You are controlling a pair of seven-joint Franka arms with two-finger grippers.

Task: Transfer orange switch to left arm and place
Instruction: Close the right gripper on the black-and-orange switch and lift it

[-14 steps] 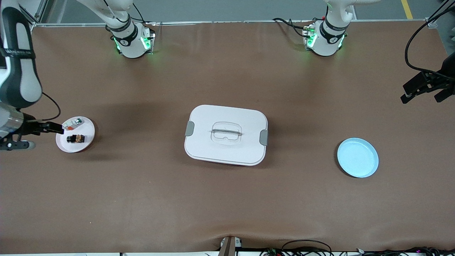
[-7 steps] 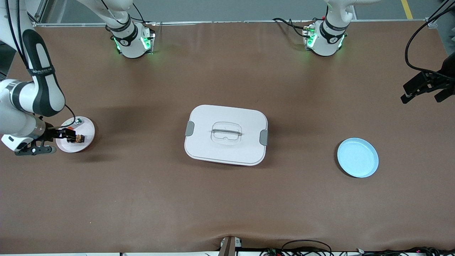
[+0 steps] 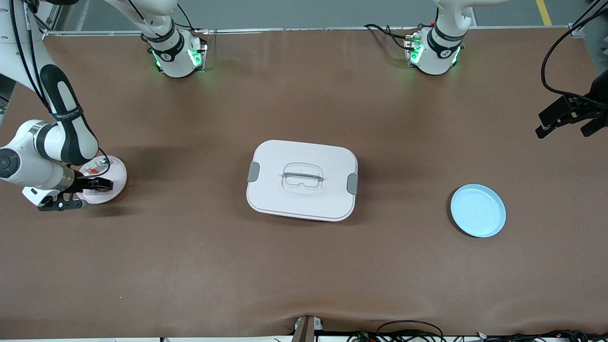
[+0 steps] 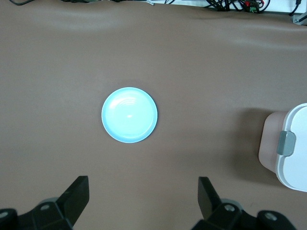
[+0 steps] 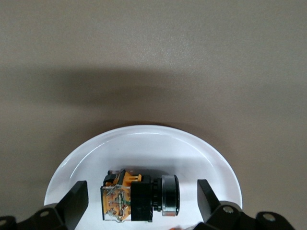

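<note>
The right gripper (image 5: 139, 203) hangs spread wide above the white plate (image 5: 192, 148), the orange switch (image 5: 139, 195) lying between its fingers, long axis across the gap. The left gripper (image 4: 144, 201), spread too, waits over the blue plate (image 4: 129, 115), well apart from that white plate.

From my remote seat, both arms are the usual glossy white shells with black joint bands. The right arm (image 3: 50, 142) has a thin black cable looping along it and small dark lettering on one black band. Its gripper (image 3: 92, 184) is matte black, and in its wrist view the blocky black fingers (image 5: 74, 203) show round screw heads. Green lights glow on both bases. The left gripper (image 3: 567, 116) is all black too, with a black cable trailing off it.
</note>
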